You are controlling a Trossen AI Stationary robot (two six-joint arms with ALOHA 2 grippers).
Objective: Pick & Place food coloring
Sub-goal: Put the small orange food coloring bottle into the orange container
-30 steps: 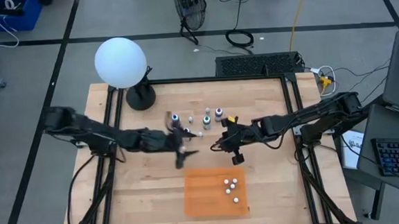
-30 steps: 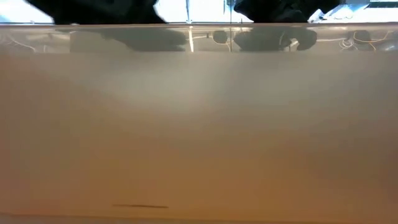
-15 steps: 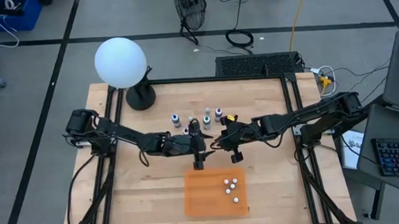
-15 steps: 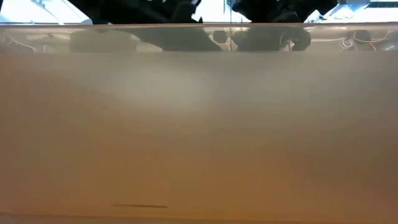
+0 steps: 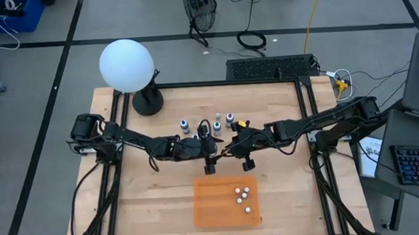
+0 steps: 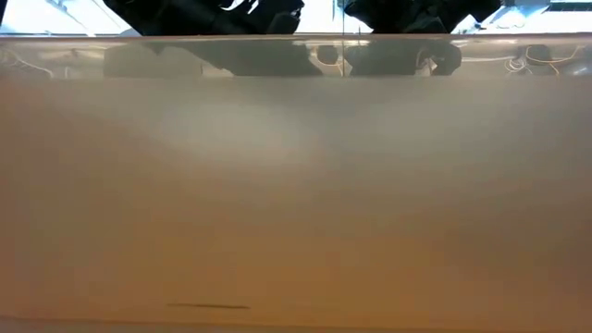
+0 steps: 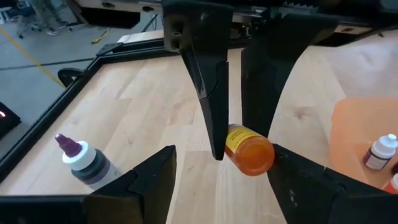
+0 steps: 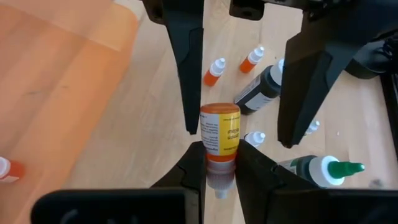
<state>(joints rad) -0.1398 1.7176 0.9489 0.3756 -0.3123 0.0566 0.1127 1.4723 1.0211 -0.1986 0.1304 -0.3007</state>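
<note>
Your orange food coloring bottle [image 8: 220, 138] sits at mid-frame in the high view, clamped at its cap end between the closed fingers of the right gripper [image 8: 219, 163] and sticking out toward the left arm. The left gripper [image 7: 231, 134] meets it head-on, its fingers parted around the bottle's orange base; you cannot tell whether they touch it. In the high view the two grippers meet just above the upper edge of the orange mat [image 5: 216, 204], with the left gripper [image 5: 210, 151] on the left and the right gripper [image 5: 234, 146] on the right. A few small white bottles [image 5: 242, 196] lie on the right part of the mat. More bottles [image 5: 216, 122] stand or lie on the desk [image 5: 148, 187] just above the grippers, among them dark ones, a green-tipped one [image 8: 320, 168] and two small white-capped orange droppers [image 8: 216, 70]. A purple-tipped bottle [image 7: 84, 160] stands upright near the left gripper.
</note>
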